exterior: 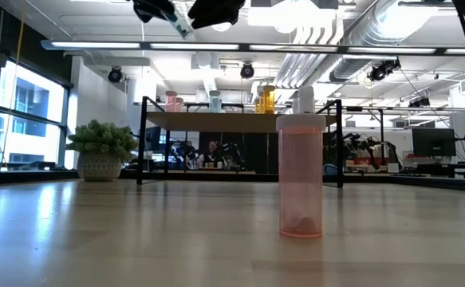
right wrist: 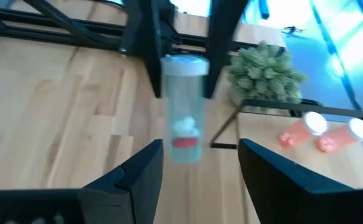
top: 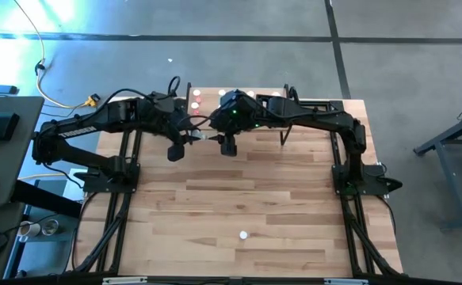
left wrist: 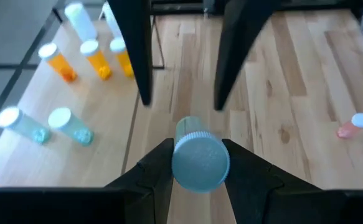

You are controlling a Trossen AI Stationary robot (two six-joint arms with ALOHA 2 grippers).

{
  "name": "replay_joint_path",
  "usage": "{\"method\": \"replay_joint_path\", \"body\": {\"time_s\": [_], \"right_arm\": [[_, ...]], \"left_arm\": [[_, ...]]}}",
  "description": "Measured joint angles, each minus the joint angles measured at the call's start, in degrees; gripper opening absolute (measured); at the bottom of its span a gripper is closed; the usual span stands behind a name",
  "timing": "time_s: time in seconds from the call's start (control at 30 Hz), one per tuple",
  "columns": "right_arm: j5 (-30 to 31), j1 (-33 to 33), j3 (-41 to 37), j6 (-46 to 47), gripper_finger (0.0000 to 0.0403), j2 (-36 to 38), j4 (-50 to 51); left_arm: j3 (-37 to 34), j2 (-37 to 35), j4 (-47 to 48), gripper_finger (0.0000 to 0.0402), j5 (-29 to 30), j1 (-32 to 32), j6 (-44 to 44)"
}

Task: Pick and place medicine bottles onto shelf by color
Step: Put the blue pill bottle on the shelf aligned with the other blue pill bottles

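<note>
My left gripper is shut on a clear bottle with a pale cap, high above the table in front of the shelf. My right gripper faces it, open; its fingers stand on either side of the bottle's lower end without touching it. In the low view both grippers show at the top edge, the left and the right. A pink bottle stands upright on the table near the front. The shelf carries orange bottles and clear bottles, standing. My left gripper pinches the clear bottle at its cap end between its two fingers. The cap points back toward the wrist and the body reaches out past the fingertips, slanting down. The bottle is lifted clear of the table.
A potted plant stands by the shelf's end. Pink bottles stand on the shelf beside it. The shelf's black legs rise at the table's far edge. Bare wood lies between the grippers and the pink bottle.
</note>
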State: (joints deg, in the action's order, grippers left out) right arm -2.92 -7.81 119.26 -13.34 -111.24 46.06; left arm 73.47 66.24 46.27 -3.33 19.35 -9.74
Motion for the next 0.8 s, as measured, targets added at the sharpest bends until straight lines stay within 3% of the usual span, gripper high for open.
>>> {"method": "replay_joint_path", "body": {"time_s": [0.6, 0.8], "right_arm": [[-1.15, -0.02, -0.04, -2.16, 0.0199, 0.00, -1.80], [-1.63, -0.02, -0.05, -2.01, 0.0168, 0.00, -0.98]], "left_arm": [[0.00, -0.02, -5.62, 0.0115, -0.75, 0.00, -0.92], [0.00, -0.02, -7.34, 0.0115, -0.75, 0.00, -0.94]]}}
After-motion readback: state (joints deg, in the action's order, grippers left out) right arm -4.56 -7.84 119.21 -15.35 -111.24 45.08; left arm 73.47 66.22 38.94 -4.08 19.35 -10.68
